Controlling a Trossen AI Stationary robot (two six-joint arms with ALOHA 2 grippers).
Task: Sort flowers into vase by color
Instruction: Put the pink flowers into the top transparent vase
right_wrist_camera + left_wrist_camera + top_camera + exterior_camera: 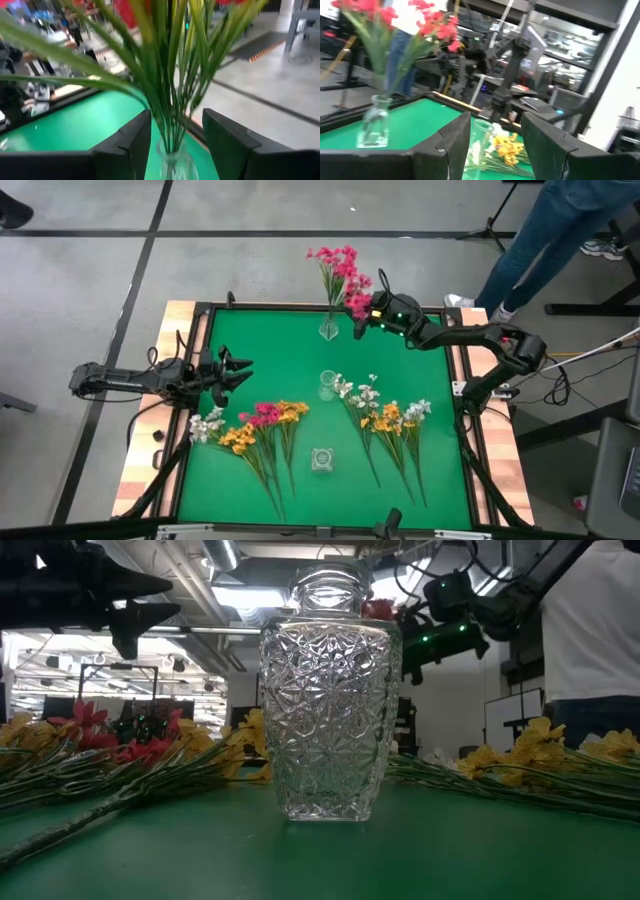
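A small glass vase (328, 330) at the table's far edge holds several magenta-pink flowers (340, 272). My right gripper (362, 317) is open, right beside these flowers. In its wrist view the green stems (172, 100) and the vase neck (175, 162) show between its fingers. My left gripper (238, 370) is open and empty above the table's left side, pointing right. Two piles of mixed flowers lie flat on the cloth, one left (255, 425) and one right (388, 420). An empty vase (328, 385) stands mid-table. A cut-glass vase (321, 460) (325, 690) stands near the front.
The green cloth (270, 345) is bare between the far vase and the left pile. A wooden rim (180, 320) frames the table. A person (555, 235) stands beyond the far right corner. In the left wrist view the far vase (372, 125) and yellow blossoms (507, 147) show.
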